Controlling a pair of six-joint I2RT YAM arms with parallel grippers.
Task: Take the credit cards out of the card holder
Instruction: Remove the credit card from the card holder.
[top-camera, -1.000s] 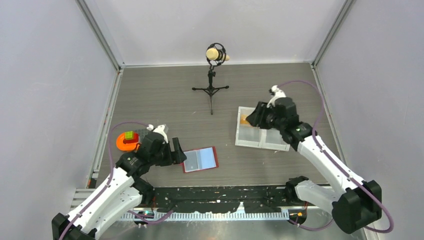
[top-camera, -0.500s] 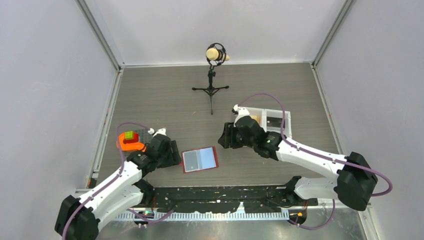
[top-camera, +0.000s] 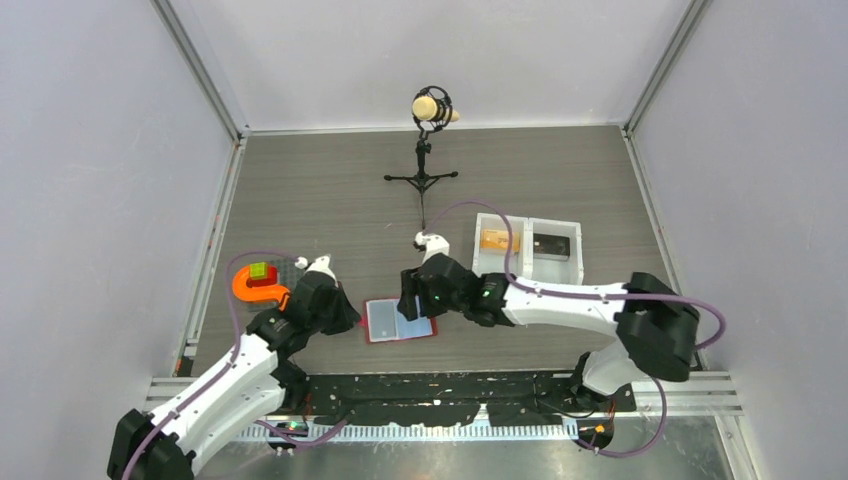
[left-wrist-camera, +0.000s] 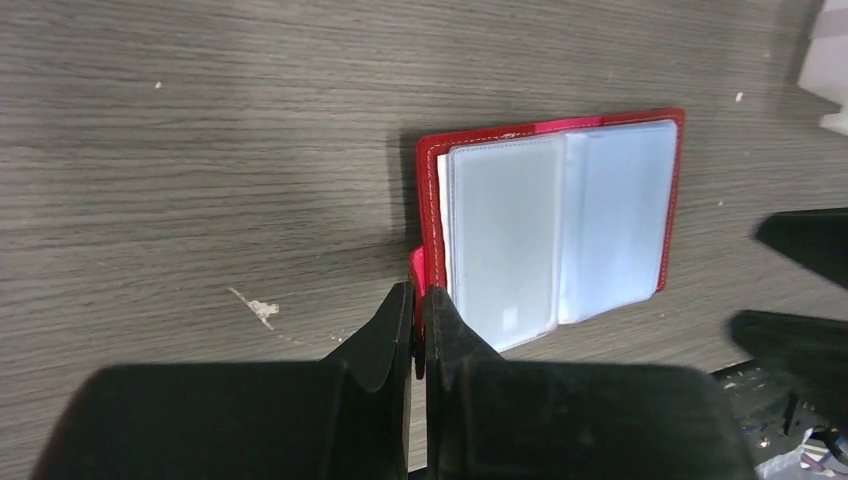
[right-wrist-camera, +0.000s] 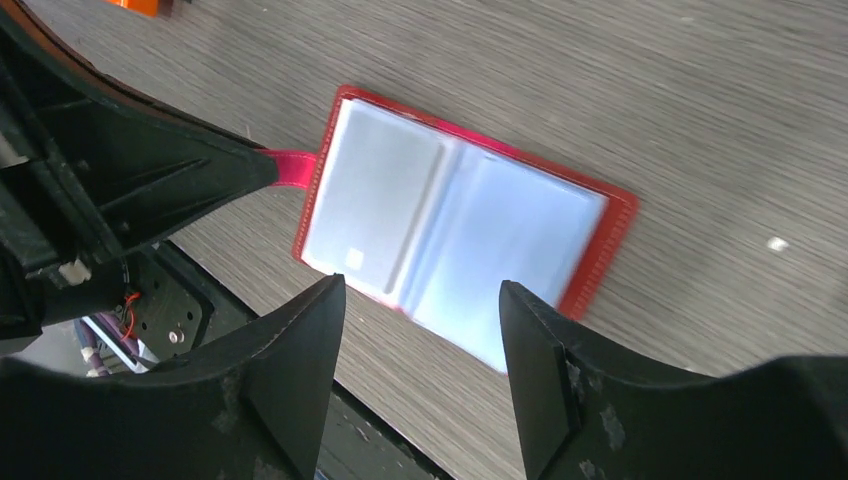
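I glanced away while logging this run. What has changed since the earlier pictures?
The right arm swung left from the white tray; the right pincer now hovers open over the card holder. The left pincer shut on its red tab. Holder, tray and microphone stand stayed put.

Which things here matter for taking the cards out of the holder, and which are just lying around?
Job: card holder, dark card in white tray, left gripper, right gripper.
Lying about: microphone stand, orange piece with green cube.
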